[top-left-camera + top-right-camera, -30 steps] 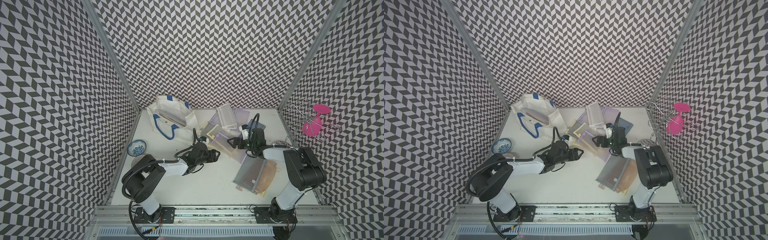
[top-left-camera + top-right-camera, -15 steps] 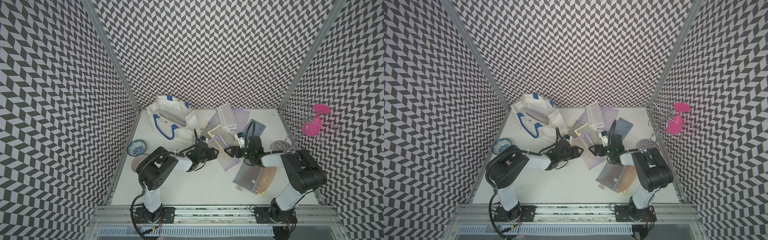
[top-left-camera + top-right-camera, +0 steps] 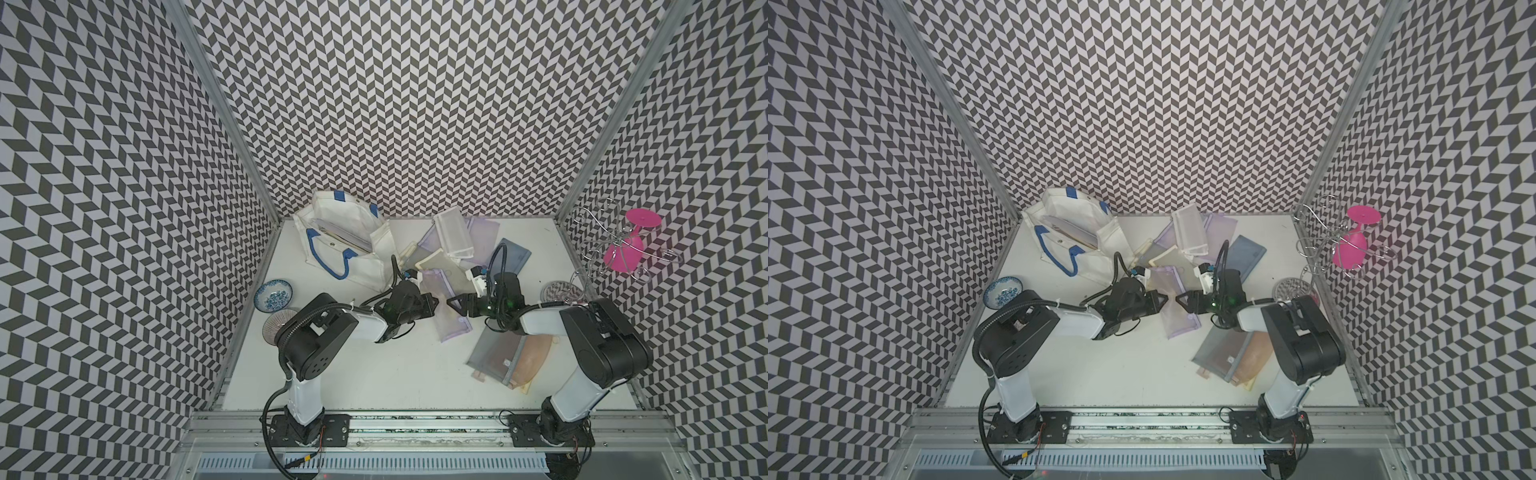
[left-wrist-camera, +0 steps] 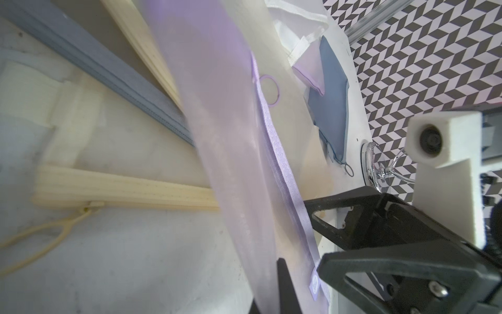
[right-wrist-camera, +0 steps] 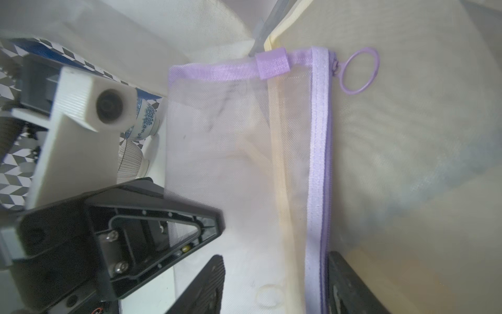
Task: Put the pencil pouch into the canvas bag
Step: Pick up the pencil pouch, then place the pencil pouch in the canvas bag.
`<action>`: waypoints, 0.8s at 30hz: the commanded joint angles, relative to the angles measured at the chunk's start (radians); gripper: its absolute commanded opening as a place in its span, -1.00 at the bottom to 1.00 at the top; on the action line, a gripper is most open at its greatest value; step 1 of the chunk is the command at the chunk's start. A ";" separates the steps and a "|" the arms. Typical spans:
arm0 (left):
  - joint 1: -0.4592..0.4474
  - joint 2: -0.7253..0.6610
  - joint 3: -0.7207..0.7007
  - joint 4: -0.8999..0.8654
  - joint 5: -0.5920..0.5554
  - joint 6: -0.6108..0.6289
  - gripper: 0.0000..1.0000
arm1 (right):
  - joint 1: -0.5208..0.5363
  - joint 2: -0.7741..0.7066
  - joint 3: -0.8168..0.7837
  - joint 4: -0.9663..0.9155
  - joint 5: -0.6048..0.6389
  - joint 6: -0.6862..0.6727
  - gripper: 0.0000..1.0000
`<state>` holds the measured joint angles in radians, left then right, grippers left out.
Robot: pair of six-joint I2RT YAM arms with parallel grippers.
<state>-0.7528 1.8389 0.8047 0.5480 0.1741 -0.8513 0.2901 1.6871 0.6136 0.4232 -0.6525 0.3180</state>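
Pencil pouch [image 3: 455,322] flat on worktop [image 3: 374,374] near canvas bag [image 3: 345,232], long axis pointing away from it. Left end effector [image 3: 432,300], bag side, clenched on pouch edge. Right end effector [image 3: 455,301], far side, released, straddling the opposite edge. Left is nearer the bag.

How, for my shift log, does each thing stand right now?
canvas bag: mouth open, slumped.
purple mesh pouch: pinched at one edge.
left pincer: shut on the purple mesh pouch.
right pincer: open, astride the pouch's zip edge.
pink glass: hanging from wire rack.
blue-patterned bowl: upright.
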 commanded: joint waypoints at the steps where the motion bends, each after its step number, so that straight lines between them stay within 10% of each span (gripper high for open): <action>1: -0.019 -0.120 -0.036 -0.035 -0.010 0.050 -1.00 | 0.008 -0.089 -0.024 0.091 -0.013 0.005 0.39; 14: -0.049 -0.739 -0.082 -0.549 -0.147 0.190 -1.00 | 0.008 -0.488 -0.202 0.248 0.126 0.006 0.82; 24: 0.332 -0.785 0.317 -0.776 0.093 0.281 -1.00 | 0.018 -0.552 -0.248 0.317 0.129 0.017 0.84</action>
<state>-0.4915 1.0367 1.0233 -0.1459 0.1913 -0.6205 0.2974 1.1545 0.3725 0.6586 -0.5312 0.3286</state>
